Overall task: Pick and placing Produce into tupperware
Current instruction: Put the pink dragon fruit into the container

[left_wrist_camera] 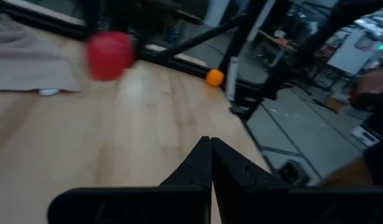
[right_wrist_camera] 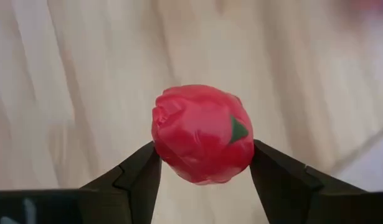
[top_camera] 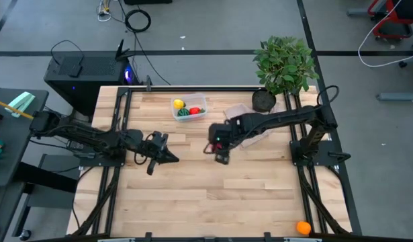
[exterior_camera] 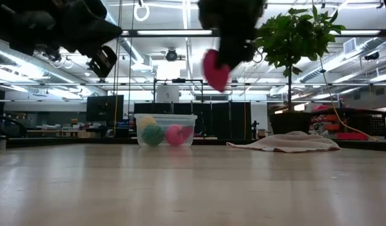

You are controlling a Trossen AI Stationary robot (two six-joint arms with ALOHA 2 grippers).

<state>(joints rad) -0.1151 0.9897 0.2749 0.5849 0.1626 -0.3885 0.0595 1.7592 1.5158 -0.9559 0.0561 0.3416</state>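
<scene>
My right gripper hangs above the middle of the table, shut on a red toy fruit with a small green leaf; the fruit also shows in the low view and the left wrist view. The clear tupperware stands at the table's far side with a yellow, a green and a red piece inside. An orange piece lies at the table's near right corner. My left gripper is shut and empty, above the table's left middle. My right gripper pinches the red fruit's two opposite sides between its two fingers. The fingers come from above, pointing down. The fruit is lifted clear, well above the table.
A beige folded cloth lies under the right arm, near a leafy plant in a black pot at the far right. Bare wood shows across the near half of the table.
</scene>
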